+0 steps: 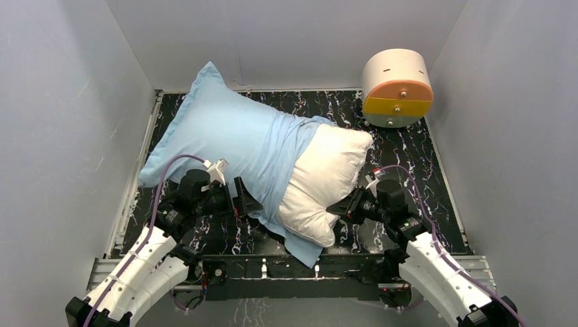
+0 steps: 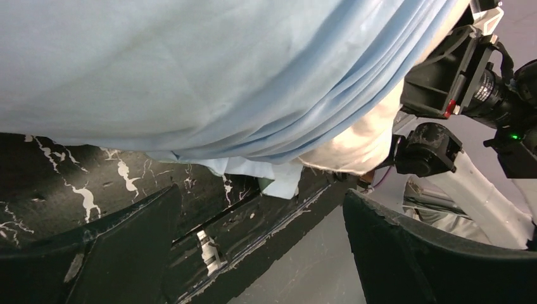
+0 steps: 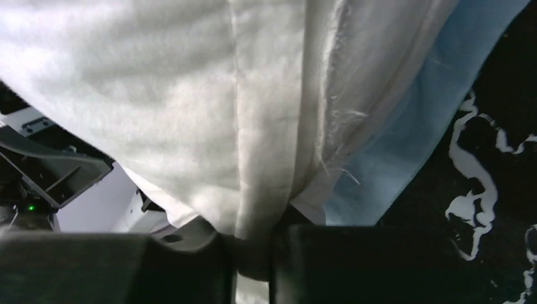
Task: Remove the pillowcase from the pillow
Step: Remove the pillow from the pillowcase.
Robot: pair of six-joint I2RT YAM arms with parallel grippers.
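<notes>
Right claw tight on pillow.

No readable writing
Nothing legible is showing in any view; a small red mark on a black bracket is blurring out.

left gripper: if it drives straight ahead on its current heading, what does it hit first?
Most likely the pillowcase. The open left gripper points at its bunched folds next to the exposed pillow. Depth is unclear in the wrist view, so it might slip just under the lowest folds instead.
</notes>
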